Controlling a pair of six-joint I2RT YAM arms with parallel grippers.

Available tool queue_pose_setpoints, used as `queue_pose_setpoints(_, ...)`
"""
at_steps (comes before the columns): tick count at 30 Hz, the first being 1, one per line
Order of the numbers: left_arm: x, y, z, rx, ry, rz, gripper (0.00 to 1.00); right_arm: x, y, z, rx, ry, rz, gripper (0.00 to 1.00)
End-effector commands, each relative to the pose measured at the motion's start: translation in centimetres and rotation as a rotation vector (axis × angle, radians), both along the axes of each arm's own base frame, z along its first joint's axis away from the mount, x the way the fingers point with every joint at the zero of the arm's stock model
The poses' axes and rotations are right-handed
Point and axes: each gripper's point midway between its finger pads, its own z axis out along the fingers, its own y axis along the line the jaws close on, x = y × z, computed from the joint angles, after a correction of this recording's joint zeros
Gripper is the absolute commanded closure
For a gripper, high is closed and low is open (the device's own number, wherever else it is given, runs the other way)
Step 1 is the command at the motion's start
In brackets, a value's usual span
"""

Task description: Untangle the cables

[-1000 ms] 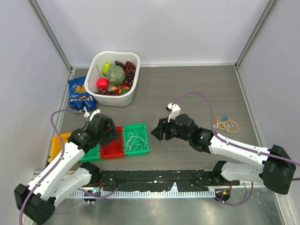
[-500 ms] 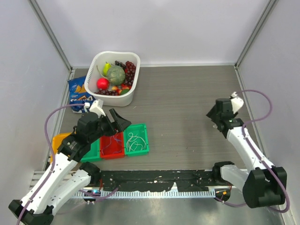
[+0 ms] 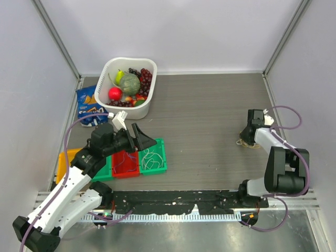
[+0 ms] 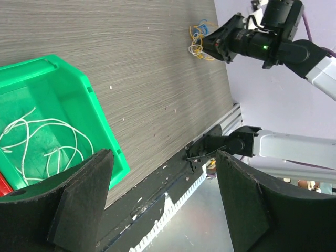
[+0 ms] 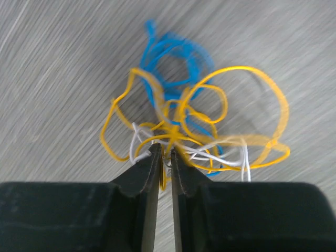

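Observation:
A tangle of cables [image 5: 195, 122] in yellow, blue and white lies on the wooden table at the right side [image 3: 251, 139]. My right gripper [image 5: 166, 156] is down at its near edge, its jaws shut on a yellow strand with white strands beside them. The left wrist view shows that same tangle [image 4: 198, 41] far off under the right gripper [image 4: 211, 45]. My left gripper [image 4: 164, 155] hangs open with nothing in it above the green bin [image 4: 100, 122], which holds a loose white cable [image 4: 32, 137]. From above, the left gripper [image 3: 144, 138] points right over the bins.
A row of small bins sits near left: green [image 3: 160, 152], red [image 3: 125, 169] with thin strands in it, another green [image 3: 103, 173] and orange [image 3: 64, 160]. A white basket [image 3: 112, 64] of fruit and a blue snack bag [image 3: 86, 105] stand at the back left. A black rail [image 3: 173, 201] runs along the near edge.
The right arm swung from the table's middle out to the tangle at the right and closed its jaws on it. The left gripper lifted off the red bin, turned right and opened wider.

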Motion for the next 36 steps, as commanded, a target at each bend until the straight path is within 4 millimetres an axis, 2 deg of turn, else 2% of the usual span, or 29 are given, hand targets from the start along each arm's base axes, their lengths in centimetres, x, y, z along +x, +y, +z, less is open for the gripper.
queue_pose_setpoints(1, -0.1, -0.2, 2.2, -0.042, -0.074, -0.025, 0.18, 2.6, 5.8, 1.8, 0.068, -0.103, 0.193, 0.89)
queue_pose_setpoints(2, -0.1, -0.1, 2.2, -0.034, -0.075, -0.022, 0.18, 2.5, 7.7, 2.3, 0.080, -0.121, 0.225, 0.97)
queue_pose_setpoints(3, -0.1, -0.1, 2.2, -0.029, -0.076, -0.018, 0.18, 1.8, 10.2, 1.9, 0.100, -0.117, 0.298, 0.99)
queue_pose_setpoints(4, 0.0, 0.0, 2.0, -0.024, -0.072, -0.012, 0.19, 1.7, 12.3, 2.5, 0.141, -0.157, 0.342, 0.99)
queue_pose_setpoints(5, 0.0, 0.1, 1.9, -0.021, -0.067, -0.007, 0.19, 0.5, 15.6, 2.2, 0.209, -0.153, 0.443, 0.99)
queue_pose_setpoints(6, 0.0, 0.1, 1.7, -0.020, -0.060, -0.006, 0.19, 0.1, 17.1, 2.8, 0.254, -0.188, 0.464, 0.99)
queue_pose_setpoints(7, 0.1, 0.0, 1.5, -0.023, -0.055, -0.008, 0.19, -1.7, 19.5, 2.1, 0.303, -0.164, 0.532, 0.99)
queue_pose_setpoints(8, 0.2, -0.2, 1.1, -0.024, -0.043, -0.008, 0.19, -2.7, 21.9, 3.1, 0.369, -0.194, 0.593, 0.99)
queue_pose_setpoints(9, 0.2, -0.4, 1.1, -0.035, -0.042, -0.014, 0.19, -3.9, 22.3, 2.4, 0.388, -0.178, 0.604, 0.99)
queue_pose_setpoints(10, 0.3, -0.6, 0.8, -0.043, -0.033, -0.017, 0.20, -4.7, 23.6, 3.1, 0.430, -0.202, 0.628, 0.99)
queue_pose_setpoints(12, 0.8, -1.3, 0.1, -0.071, -0.012, -0.028, 0.20, -6.6, 24.7, 2.8, 0.483, -0.205, 0.669, 0.99)
queue_pose_setpoints(13, 0.9, -1.7, -0.4, -0.083, 0.009, -0.038, 0.21, -6.6, 25.5, 3.7, 0.513, -0.242, 0.707, 0.88)
queue_pose_setpoints(14, 1.2, -2.1, -0.7, -0.099, 0.025, -0.041, 0.21, -7.5, 26.4, 4.0, 0.564, -0.240, 0.767, 0.78)
queue_pose_setpoints(15, 1.4, -2.6, -1.0, -0.110, 0.043, -0.048, 0.24, -7.3, 27.1, 5.3, 0.584, -0.293, 0.822, 0.65)
queue_pose_setpoints(16, 1.5, -3.2, -1.5, -0.111, 0.059, -0.063, 0.26, -7.5, 27.6, 6.2, 0.603, -0.311, 0.859, 0.57)
queue_pose_setpoints(18, 1.4, -4.8, -2.1, -0.089, 0.079, -0.100, 0.27, -6.9, 27.0, 7.5, 0.548, -0.346, 0.869, 0.47)
queue_pose_setpoints(22, 0.2, -9.4, -2.6, 0.017, 0.049, -0.202, 0.27, -5.3, 24.3, 8.9, 0.371, -0.374, 0.812, 0.45)
queue_pose_setpoints(23, 0.2, -10.4, -3.1, 0.045, 0.045, -0.218, 0.28, -4.9, 22.5, 8.2, 0.291, -0.346, 0.745, 0.46)
queue_pose_setpoints(24, 0.4, -11.5, -3.7, 0.079, 0.046, -0.230, 0.28, -4.5, 21.9, 8.5, 0.259, -0.348, 0.718, 0.47)
queue_pose_setpoints(25, 0.7, -12.3, -3.9, 0.100, 0.034, -0.239, 0.30, -4.3, 19.8, 7.8, 0.185, -0.317, 0.639, 0.47)
queue_pose_setpoints(28, 2.3, -14.5, -5.8, 0.165, 0.035, -0.249, 0.35, -4.1, 17.0, 6.7, 0.092, -0.292, 0.541, 0.49)
queue_pose_setpoints(30, 2.9, -15.8, -8.2, 0.202, 0.090, -0.275, 0.39, -4.3, 16.3, 6.4, 0.075, -0.300, 0.518, 0.50)
queue_pose_setpoints(32, 3.3, -16.8, -11.1, 0.260, 0.140, -0.289, 0.39, -4.6, 16.5, 6.1, 0.088, -0.308, 0.528, 0.50)
queue_pose_setpoints(36, 3.5, -17.7, -15.1, 0.346, 0.199, -0.280, 0.41, -5.2, 17.9, 6.0, 0.153, -0.332, 0.598, 0.51)
